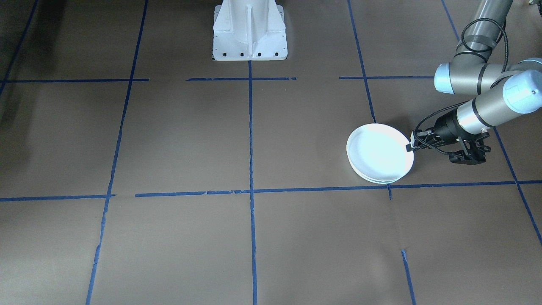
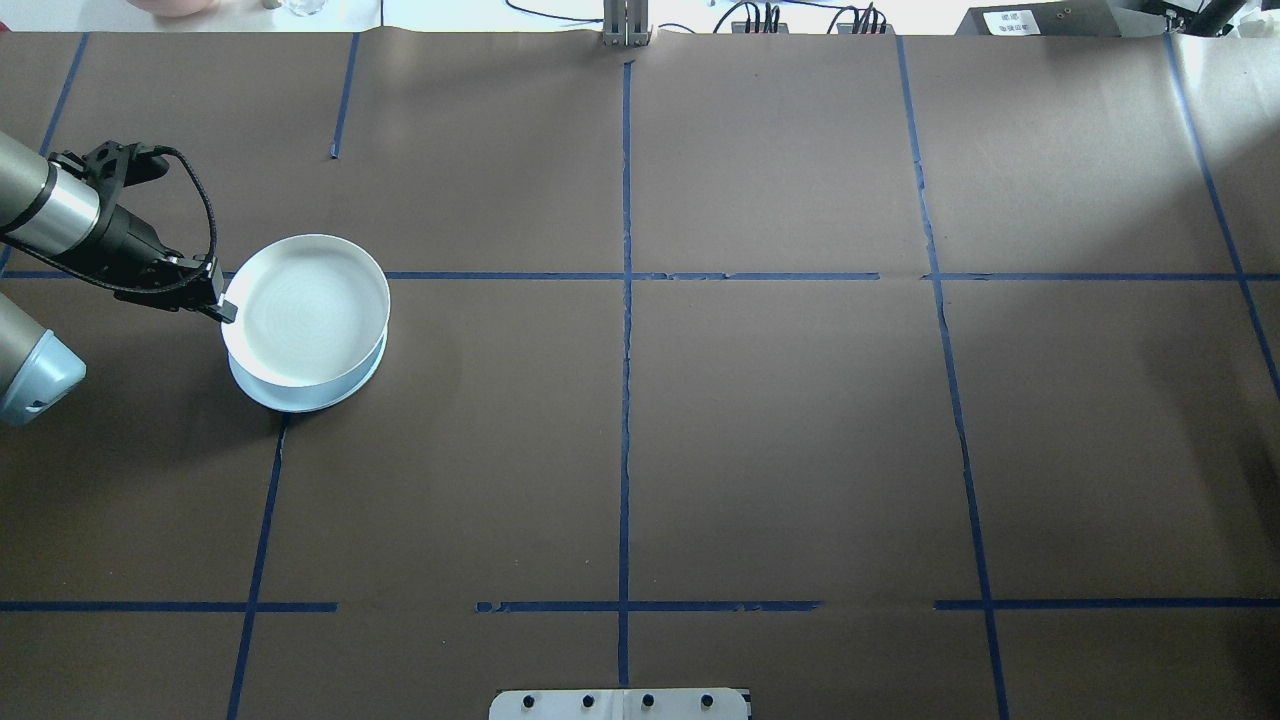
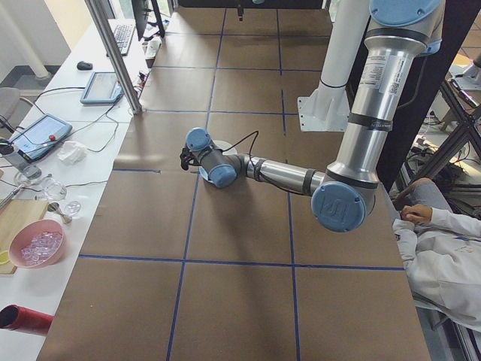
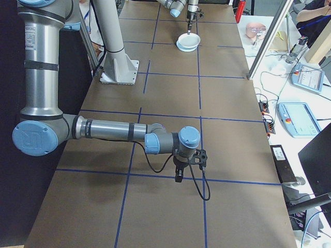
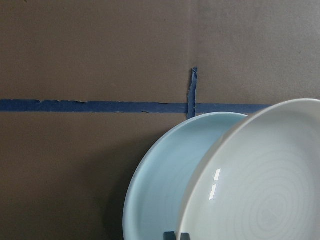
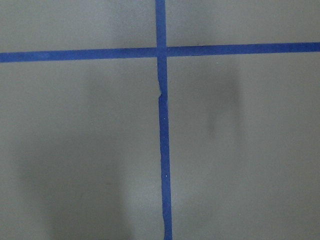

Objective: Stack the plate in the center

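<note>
My left gripper [image 2: 222,305] is shut on the near rim of a white plate [image 2: 305,310], holding it slightly tilted just above the center plate [image 2: 300,398], a white plate with a bluish inside that lies on the table. In the left wrist view the held plate [image 5: 265,190] overlaps the center plate [image 5: 160,190], offset to one side. The front-facing view shows the left gripper [image 1: 410,146] at the edge of the held plate [image 1: 379,150]. The right gripper [image 4: 178,178] hangs low over bare table far from the plates; I cannot tell whether it is open or shut.
Blue tape lines [image 2: 625,300] divide the brown table into squares. The robot's white base [image 1: 250,31] stands at the table's edge. A side bench carries tablets [image 3: 101,86] and a pink bowl [image 3: 36,244]. A person's sleeve [image 3: 443,256] shows beside the table.
</note>
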{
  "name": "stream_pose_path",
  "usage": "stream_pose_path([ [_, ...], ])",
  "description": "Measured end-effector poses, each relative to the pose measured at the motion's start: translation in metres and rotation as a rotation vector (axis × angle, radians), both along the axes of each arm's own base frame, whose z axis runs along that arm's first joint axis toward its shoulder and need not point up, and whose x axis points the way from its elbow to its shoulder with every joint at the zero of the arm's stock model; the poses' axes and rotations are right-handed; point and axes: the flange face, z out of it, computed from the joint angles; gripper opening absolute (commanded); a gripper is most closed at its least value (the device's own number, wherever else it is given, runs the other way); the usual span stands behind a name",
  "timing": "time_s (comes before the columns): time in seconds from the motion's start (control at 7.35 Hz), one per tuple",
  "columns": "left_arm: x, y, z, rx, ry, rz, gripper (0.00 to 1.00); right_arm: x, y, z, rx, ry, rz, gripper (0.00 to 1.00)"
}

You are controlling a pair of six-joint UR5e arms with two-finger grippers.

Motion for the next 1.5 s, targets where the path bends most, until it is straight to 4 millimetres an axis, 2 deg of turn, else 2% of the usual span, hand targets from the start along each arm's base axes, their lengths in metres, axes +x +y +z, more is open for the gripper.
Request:
stream_pose_path([
  [1.09, -0.003, 0.0, 0.015, -0.019, -0.014, -0.002, 0.0, 0.0, 0.0, 0.0, 0.0, 0.0, 0.001, 1.0],
  [1.22, -0.002, 0.001, 0.015, -0.021, -0.014, 0.0, 0.07, 0.0, 0.0, 0.0, 0.0, 0.0, 0.0, 1.0],
  [1.36, -0.001, 0.002, 0.015, -0.021, -0.014, 0.002, 0.53, 0.0, 0.0, 0.0, 0.0, 0.0, 0.0, 1.0],
  [1.5, 0.001, 0.002, 0.015, -0.021, -0.014, 0.004, 0.84, 0.0, 0.0, 0.0, 0.001, 0.0, 0.0, 1.0],
])
